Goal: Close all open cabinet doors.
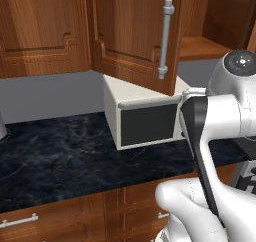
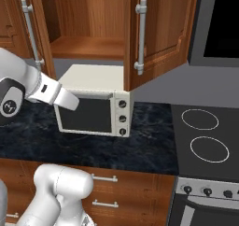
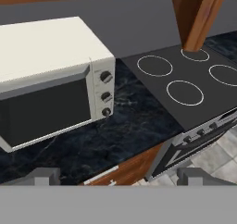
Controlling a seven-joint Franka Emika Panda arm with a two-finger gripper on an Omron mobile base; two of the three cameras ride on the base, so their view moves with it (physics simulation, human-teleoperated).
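Nothing is closed yet: both cabinet doors, the left [image 2: 35, 33] at ten o'clock and the right [image 2: 161, 33] at one o'clock above the microwave [image 2: 93, 106], stand open, and the fingers [image 3: 46, 176] are spread, holding nothing.

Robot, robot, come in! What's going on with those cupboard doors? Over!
Gripper open, holding nothing. Two cabinet doors swung open: left door, right door. Microwave sits on the counter under them.

A white microwave [image 3: 51, 75] is sitting at left on the dark marble counter [image 3: 125, 126], a black stovetop [image 3: 185, 86] lying at right.
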